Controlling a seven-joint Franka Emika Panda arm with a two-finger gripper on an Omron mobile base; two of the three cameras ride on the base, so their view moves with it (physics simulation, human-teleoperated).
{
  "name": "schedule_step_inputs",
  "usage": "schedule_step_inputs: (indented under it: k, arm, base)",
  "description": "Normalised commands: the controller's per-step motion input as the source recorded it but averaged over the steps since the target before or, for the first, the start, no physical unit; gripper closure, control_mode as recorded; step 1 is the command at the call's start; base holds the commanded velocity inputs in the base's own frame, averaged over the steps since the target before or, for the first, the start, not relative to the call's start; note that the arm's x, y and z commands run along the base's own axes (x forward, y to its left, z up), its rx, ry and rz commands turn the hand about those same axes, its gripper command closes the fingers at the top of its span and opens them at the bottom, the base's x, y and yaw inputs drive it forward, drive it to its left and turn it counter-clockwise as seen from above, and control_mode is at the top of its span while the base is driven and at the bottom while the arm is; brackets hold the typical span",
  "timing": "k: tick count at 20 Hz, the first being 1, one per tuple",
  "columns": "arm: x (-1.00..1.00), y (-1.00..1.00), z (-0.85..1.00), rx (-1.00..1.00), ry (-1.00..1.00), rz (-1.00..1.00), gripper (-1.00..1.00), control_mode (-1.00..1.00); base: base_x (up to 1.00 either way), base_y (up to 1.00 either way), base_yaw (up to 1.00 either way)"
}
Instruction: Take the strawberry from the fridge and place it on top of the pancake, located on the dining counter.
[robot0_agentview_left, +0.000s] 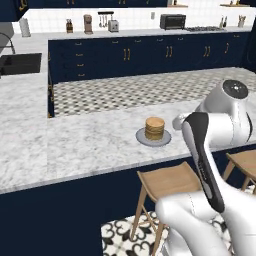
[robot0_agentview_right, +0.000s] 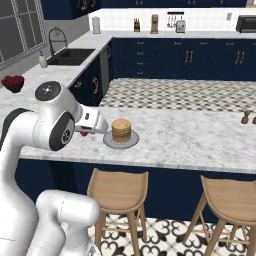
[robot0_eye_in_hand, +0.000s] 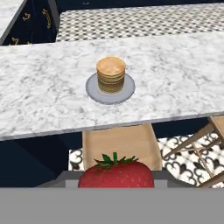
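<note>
Pincer first: from the left base camera it sits hidden behind the arm's white wrist, at about three o'clock from the pancake (robot0_agentview_left: 155, 128), so its jaws can't be judged from there. That short tan stack stands upright on its round grey plate (robot0_agentview_left: 141, 137), well in from the near edge of the marbled tabletop (robot0_agentview_left: 75, 145), with a wooden stool (robot0_agentview_left: 167, 182) tucked below at six o'clock.

From the right base camera the pincer (robot0_agentview_right: 86, 131) hangs just beside the plate at nine o'clock, and a speck of red peeks under it: the strawberry (robot0_agentview_right: 84, 133), off the tabletop and carried in the air.

Looking along the hand, the strawberry (robot0_eye_in_hand: 116, 174) fills the bottom middle, green leaves up, clamped between the jaws, so the pincer is closed on it. The pancake (robot0_eye_in_hand: 111, 74) lies dead ahead at twelve o'clock, beyond the tabletop's near edge.

To my eye the carry is nearly over. A good finish would be lifting clear above the stack's rim, travelling straight forward until the berry hangs over the top pancake's centre, lowering gently, and only then parting the jaws. Dropped from height, a round berry would likely roll off.
</note>
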Motion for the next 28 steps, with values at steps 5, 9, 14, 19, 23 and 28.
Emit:
schedule_step_inputs:
  k: [5,9,14,19,23,28]
  arm:
    - [1.0,0.02,-0.06,0.0,0.16,0.14,1.0,-1.0]
    - [1.0,0.0,-0.36,0.0,0.36,0.07,1.0,-1.0]
    - [1.0,-0.01,-0.51,-0.03,0.41,0.04,1.0,-1.0]
    - [1.0,-0.08,-0.14,-0.03,0.15,0.04,1.0,-1.0]
    - [1.0,-0.1,-0.15,0.0,0.01,0.03,1.0,-1.0]
    - [1.0,-0.06,-0.52,0.0,-0.05,0.0,1.0,-1.0]
  base:
    - [0.0,0.0,0.0]
    - [0.0,0.0,0.0]
    - [0.0,0.0,0.0]
    - [0.0,0.0,0.0]
    - [0.0,0.0,0.0]
    - [0.0,0.0,0.0]
